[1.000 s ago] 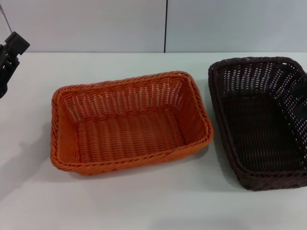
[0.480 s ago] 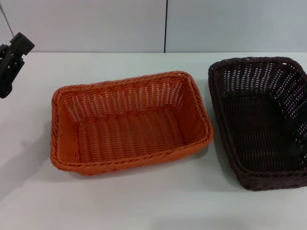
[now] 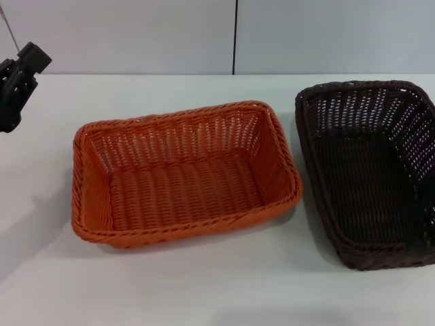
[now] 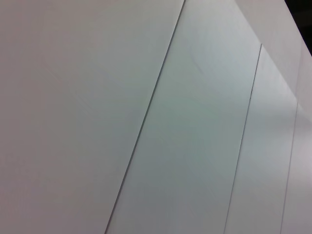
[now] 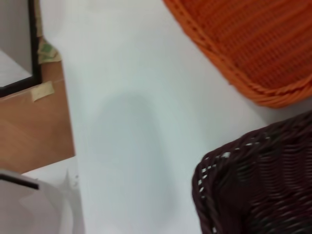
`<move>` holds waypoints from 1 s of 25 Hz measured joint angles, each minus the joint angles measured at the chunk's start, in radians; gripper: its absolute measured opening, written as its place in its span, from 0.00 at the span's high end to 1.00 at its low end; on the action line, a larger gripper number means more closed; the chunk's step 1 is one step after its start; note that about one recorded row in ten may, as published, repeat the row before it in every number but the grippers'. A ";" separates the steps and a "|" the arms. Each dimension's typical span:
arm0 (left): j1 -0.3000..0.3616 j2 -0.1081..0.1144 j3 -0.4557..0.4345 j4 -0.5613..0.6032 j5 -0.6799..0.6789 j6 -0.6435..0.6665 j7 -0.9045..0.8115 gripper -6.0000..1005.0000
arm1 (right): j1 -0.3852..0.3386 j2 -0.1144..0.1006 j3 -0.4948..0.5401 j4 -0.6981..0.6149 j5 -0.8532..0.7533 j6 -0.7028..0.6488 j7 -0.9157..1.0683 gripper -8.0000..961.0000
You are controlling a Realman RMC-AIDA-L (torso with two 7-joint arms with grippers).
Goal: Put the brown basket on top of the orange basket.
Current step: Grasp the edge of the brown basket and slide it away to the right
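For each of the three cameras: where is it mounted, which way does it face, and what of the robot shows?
Head: looks down at the table; orange basket, brown basket, left tool at the far left edge.
Left wrist: faces a panelled wall; no robot parts.
Right wrist: looks down at the baskets' corners; no robot parts.
Head and right wrist share both baskets.

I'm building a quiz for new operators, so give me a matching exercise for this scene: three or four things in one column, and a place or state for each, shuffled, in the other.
Things:
1. orange basket
2. brown basket
3. left gripper
4. table

Places or states:
A. raised at the left edge of the head view
B. at the table's right side, partly cut off by the view's edge
C. white, bearing both baskets
D. near the table's middle, empty

Pairs: 1-D, 2-B, 3-A, 4-C
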 joint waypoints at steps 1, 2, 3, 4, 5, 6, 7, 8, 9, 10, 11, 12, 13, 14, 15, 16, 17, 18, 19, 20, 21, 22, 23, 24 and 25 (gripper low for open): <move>-0.001 0.000 0.000 0.000 0.000 0.000 0.000 0.87 | 0.000 0.002 -0.004 0.000 -0.002 -0.003 0.000 0.39; -0.003 0.000 0.000 0.000 0.000 -0.001 0.000 0.87 | -0.001 0.004 -0.009 0.000 -0.004 -0.005 0.000 0.39; -0.005 0.000 0.000 0.000 0.000 -0.002 0.000 0.87 | -0.002 0.005 -0.019 0.002 -0.007 -0.006 0.000 0.39; -0.007 0.000 0.000 0.000 0.000 -0.005 0.000 0.87 | -0.002 0.005 -0.019 0.002 -0.007 -0.006 0.000 0.39; -0.007 0.000 0.000 0.000 0.000 -0.008 -0.001 0.87 | -0.004 0.005 -0.022 0.003 -0.009 -0.006 0.000 0.39; -0.007 0.000 0.000 0.000 0.000 -0.008 -0.001 0.87 | -0.004 0.005 -0.025 0.005 -0.012 -0.006 -0.001 0.39; -0.008 0.000 0.000 0.000 0.000 -0.010 -0.001 0.87 | -0.005 0.006 -0.028 0.008 -0.015 -0.007 -0.001 0.40; -0.008 0.000 0.000 0.000 0.000 -0.013 -0.001 0.87 | -0.005 0.006 -0.039 0.014 -0.019 -0.007 -0.002 0.40; -0.008 0.000 0.000 0.000 0.000 -0.013 -0.001 0.87 | -0.005 0.006 -0.039 0.014 -0.019 -0.007 -0.002 0.40; -0.009 0.000 0.000 -0.005 0.000 -0.014 -0.002 0.87 | -0.005 0.006 -0.046 0.016 -0.020 -0.008 -0.002 0.40; -0.010 0.001 0.000 -0.009 0.000 -0.014 -0.002 0.87 | -0.005 0.006 -0.052 0.017 -0.024 -0.007 -0.002 0.40; -0.011 0.001 0.000 -0.011 0.000 -0.014 -0.002 0.87 | -0.005 0.007 -0.058 0.020 -0.030 -0.006 -0.002 0.40; -0.011 0.001 0.000 -0.011 0.000 -0.014 -0.002 0.87 | -0.005 0.009 -0.068 0.028 -0.044 -0.001 -0.002 0.40; -0.012 0.001 0.000 -0.012 0.000 -0.014 -0.002 0.87 | -0.005 0.009 -0.068 0.028 -0.044 -0.001 -0.002 0.40; -0.012 0.001 0.000 -0.012 0.000 -0.014 -0.002 0.87 | -0.003 0.009 -0.073 0.035 -0.050 0.004 -0.002 0.40; -0.012 0.002 0.000 -0.012 0.000 -0.014 -0.002 0.87 | -0.002 0.010 -0.078 0.043 -0.055 0.009 -0.002 0.40; -0.012 0.002 0.000 -0.012 0.000 -0.014 -0.002 0.87 | 0.000 0.011 -0.086 0.052 -0.058 0.016 -0.002 0.40; -0.012 0.002 0.000 -0.012 0.000 -0.014 -0.002 0.87 | 0.001 0.011 -0.092 0.059 -0.060 0.024 -0.002 0.40; -0.012 0.002 0.000 -0.012 0.000 -0.014 -0.002 0.87 | 0.001 0.011 -0.097 0.064 -0.061 0.029 -0.002 0.40; -0.012 0.002 0.000 -0.012 0.000 -0.014 -0.002 0.87 | 0.001 0.012 -0.103 0.067 -0.062 0.040 -0.002 0.40; -0.012 0.002 0.000 -0.012 0.000 -0.014 -0.002 0.87 | 0.001 0.015 -0.108 0.068 -0.063 0.051 -0.002 0.40; -0.012 0.002 0.000 -0.012 0.000 -0.014 -0.002 0.87 | 0.000 0.018 -0.111 0.069 -0.065 0.060 -0.002 0.40; -0.012 0.002 0.000 -0.012 0.000 -0.014 -0.002 0.87 | 0.000 0.022 -0.114 0.070 -0.067 0.071 -0.002 0.40; -0.012 0.002 0.000 -0.012 0.000 -0.014 -0.002 0.87 | 0.000 0.027 -0.119 0.070 -0.069 0.082 -0.002 0.40; -0.012 0.002 0.000 -0.012 0.000 -0.014 -0.002 0.87 | 0.000 0.030 -0.126 0.071 -0.070 0.090 -0.002 0.40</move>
